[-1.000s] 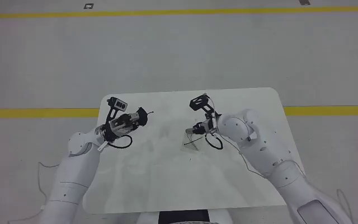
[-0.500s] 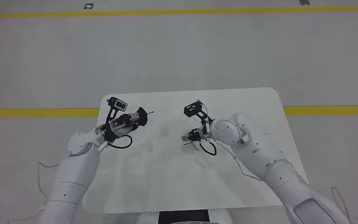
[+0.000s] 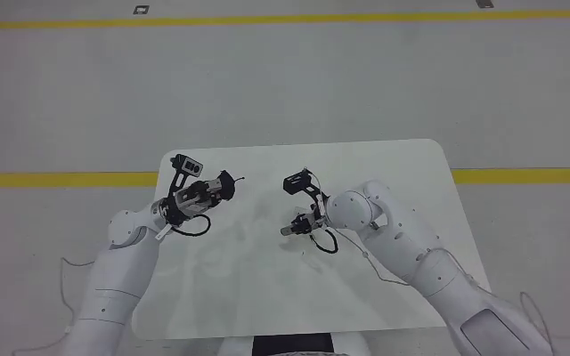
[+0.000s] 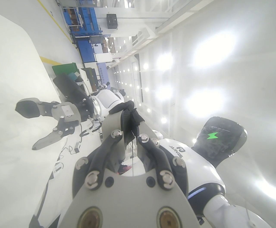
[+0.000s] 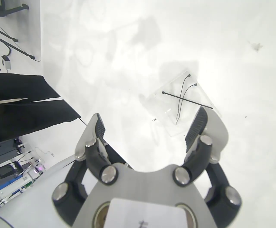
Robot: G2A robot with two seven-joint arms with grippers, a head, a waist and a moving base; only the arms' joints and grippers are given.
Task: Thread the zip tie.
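A white table (image 3: 392,169) stood on a pale floor (image 3: 356,80) crossed by yellow lines (image 3: 267,20). Near the table's middle the right gripper (image 3: 289,229) hung with fingers spread. The left gripper (image 3: 227,185) was at its 10 o'clock, fingers pressed together. The right wrist view gave three black zip ties (image 5: 182,98) crossed on a clear sheet (image 5: 163,112) below that gripper; the left wrist view gave blue racks (image 4: 86,13).

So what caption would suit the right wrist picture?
Open right gripper poised over three black zip ties crossed on a clear plastic sheet.
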